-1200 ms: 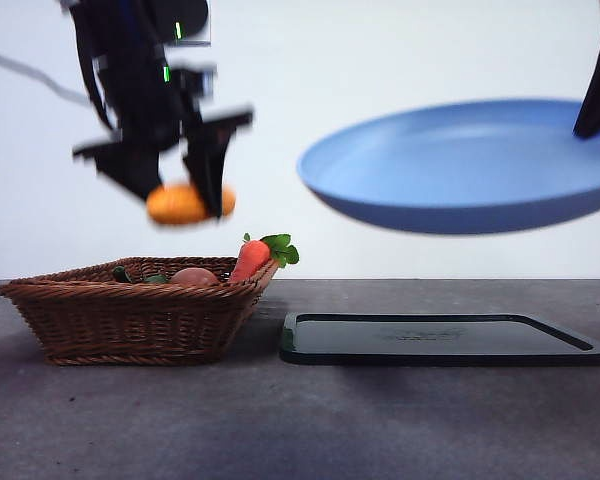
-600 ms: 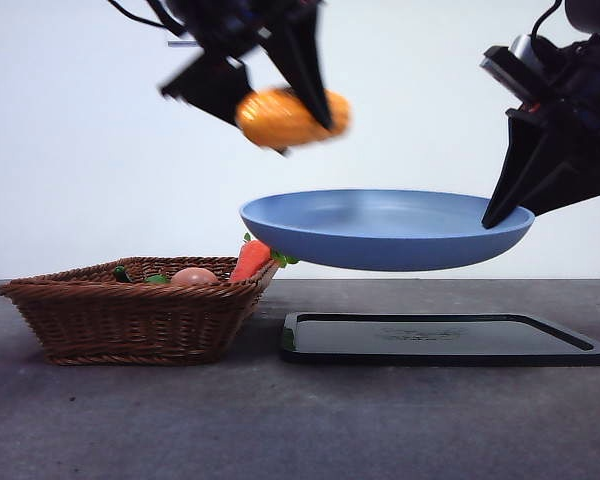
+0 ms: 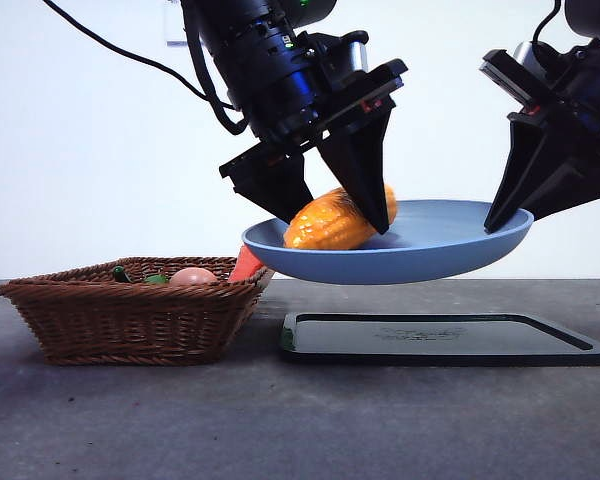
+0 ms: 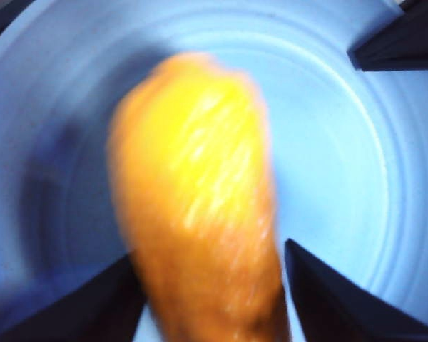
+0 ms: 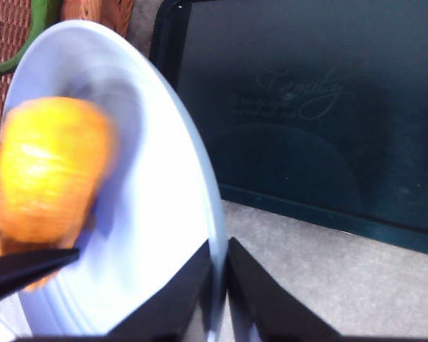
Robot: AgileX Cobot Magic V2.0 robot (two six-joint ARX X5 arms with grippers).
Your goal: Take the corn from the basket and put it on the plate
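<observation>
The light-blue plate (image 3: 430,250) hangs in the air above the black tray, and my right gripper (image 5: 219,281) is shut on its rim (image 3: 515,225) at the right side. My left gripper (image 3: 340,222) reaches down into the plate from above, opening around the yellow-orange corn (image 3: 330,222). The cob's lower part sits below the plate's rim line. In the left wrist view the blurred corn (image 4: 200,206) fills the space between my two jaws, with the plate (image 4: 357,178) behind it. The wicker basket (image 3: 130,315) stands on the table at the left.
In the basket lie a red-orange carrot (image 3: 246,264), a pinkish ball (image 3: 192,276) and something green (image 3: 120,272). A flat black tray (image 3: 440,340) lies on the table under the plate, right of the basket. The right wrist view shows this tray (image 5: 328,107) and the basket's corner (image 5: 7,43).
My left gripper has carried the corn from above the basket over to the plate and down into it. The right gripper brought the plate lower and leftward, then held it almost still.
</observation>
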